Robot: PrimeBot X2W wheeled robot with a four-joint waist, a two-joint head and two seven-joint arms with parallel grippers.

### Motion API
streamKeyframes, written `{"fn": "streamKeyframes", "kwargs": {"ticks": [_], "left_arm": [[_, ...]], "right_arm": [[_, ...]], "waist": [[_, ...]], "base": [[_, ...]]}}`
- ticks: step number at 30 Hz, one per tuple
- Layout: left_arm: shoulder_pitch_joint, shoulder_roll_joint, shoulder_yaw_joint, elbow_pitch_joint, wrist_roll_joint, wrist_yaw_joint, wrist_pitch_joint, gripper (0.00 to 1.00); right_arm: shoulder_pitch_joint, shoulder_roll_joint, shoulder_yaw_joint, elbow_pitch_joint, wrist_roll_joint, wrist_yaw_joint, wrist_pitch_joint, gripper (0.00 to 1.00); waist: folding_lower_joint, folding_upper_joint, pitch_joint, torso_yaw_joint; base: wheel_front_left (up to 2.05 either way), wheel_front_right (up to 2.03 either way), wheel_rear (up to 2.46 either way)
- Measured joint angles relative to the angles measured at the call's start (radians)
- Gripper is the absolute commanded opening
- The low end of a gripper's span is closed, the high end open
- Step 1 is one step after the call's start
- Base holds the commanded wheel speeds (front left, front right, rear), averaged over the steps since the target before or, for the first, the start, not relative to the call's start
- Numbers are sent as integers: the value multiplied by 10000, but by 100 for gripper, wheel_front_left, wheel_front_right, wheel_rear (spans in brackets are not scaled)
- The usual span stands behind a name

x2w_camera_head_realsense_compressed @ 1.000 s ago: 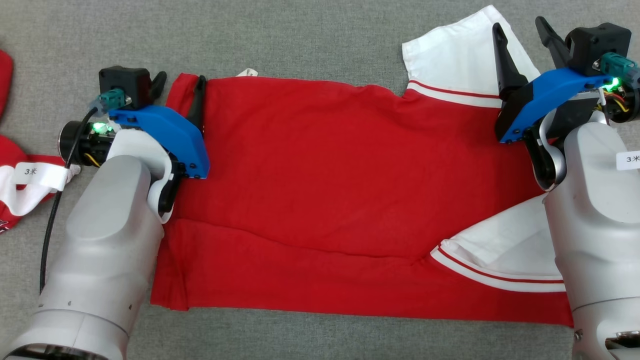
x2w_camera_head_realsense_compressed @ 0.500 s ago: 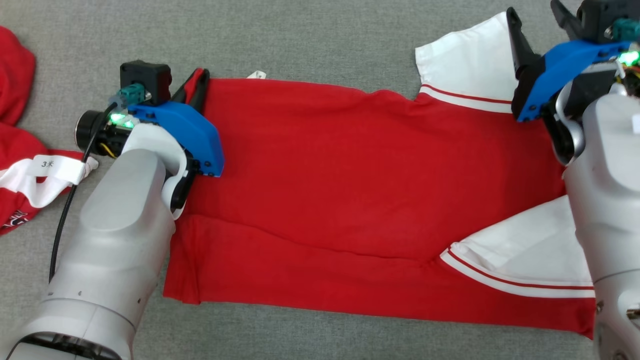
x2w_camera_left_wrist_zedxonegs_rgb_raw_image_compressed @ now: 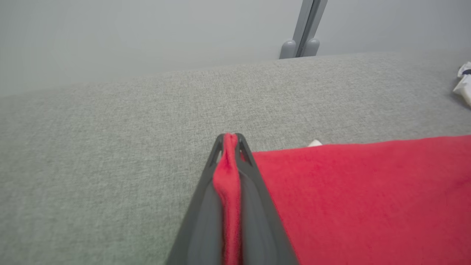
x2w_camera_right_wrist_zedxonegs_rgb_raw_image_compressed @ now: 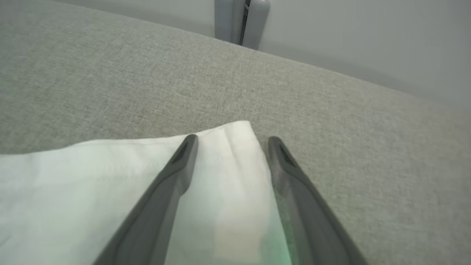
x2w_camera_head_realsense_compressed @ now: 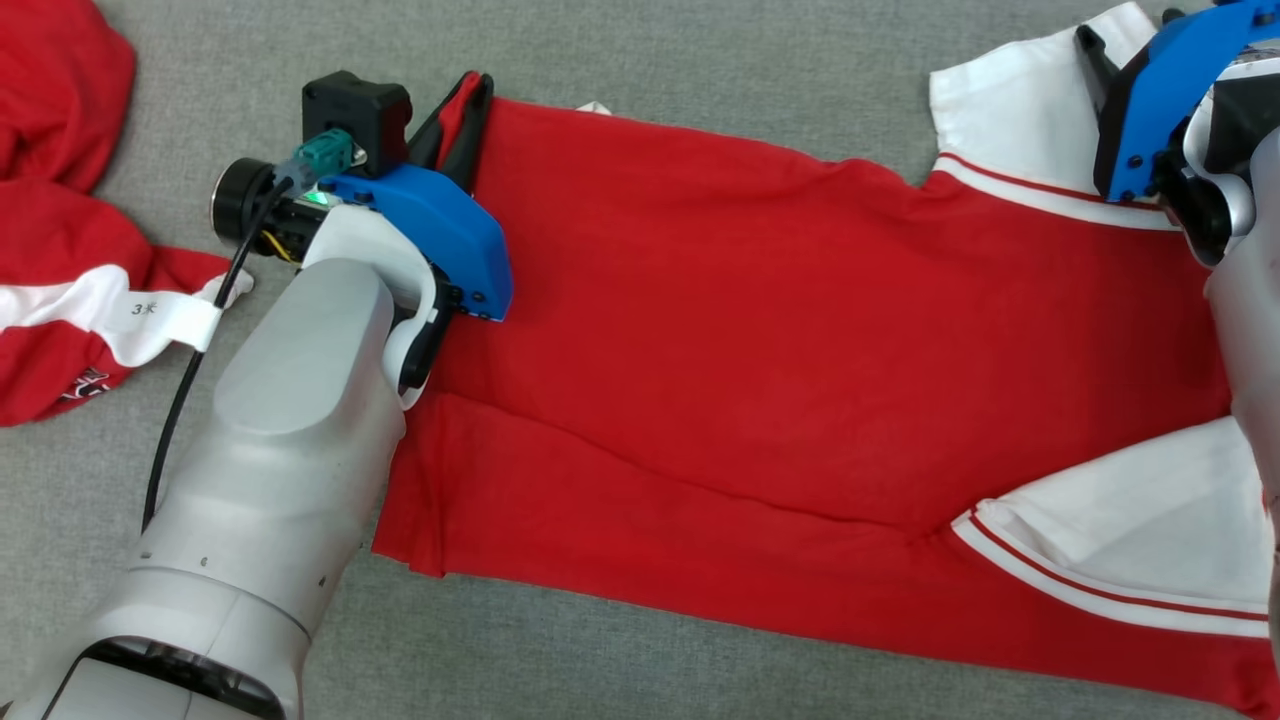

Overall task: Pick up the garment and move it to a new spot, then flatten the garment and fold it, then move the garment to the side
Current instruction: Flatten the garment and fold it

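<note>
Left wrist view showed me my left gripper clenched on a corner of the red garment, while my right gripper stood spread over its white sleeve.

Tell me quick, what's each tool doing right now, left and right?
Left tool: closed, pinching the far corner of the red garment.
Right tool: open, fingers straddling the white sleeve, not gripping it.

The left forearm covers the near left edge of the red garment, whose lower right corner runs off the head view, the right gripper is clipped by that view's top corner, and a white scrap at the left wrist view's edge is too cut off to name.
</note>
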Motion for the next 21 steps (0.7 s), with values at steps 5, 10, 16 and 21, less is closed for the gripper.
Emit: {"fn": "streamKeyframes", "kwargs": {"ticks": [5, 10, 16, 21], "left_arm": [[-45, -31, -196, -27, -96, 0, -111, 0], [-130, -17, -251, -4, -207, -2, -205, 0], [-147, 71, -268, 130, -299, -2, -380, 0], [-75, 222, -257, 280, -370, -2, -512, 0]], "right_arm": [[-414, -196, 224, 422, 274, 0, 497, 100], [-742, -134, 460, 685, 731, 2, 989, 0], [-651, -140, 681, 696, 1035, 2, 341, 0], [-417, -192, 679, 359, 1250, 2, -1016, 0]], "waist": [[0, 0, 176, 160], [-1, 0, 234, 160], [0, 0, 85, -15], [0, 0, -203, -272]], "base": [[0, 0, 0], [0, 0, 0], [0, 0, 0], [0, 0, 0]]}}
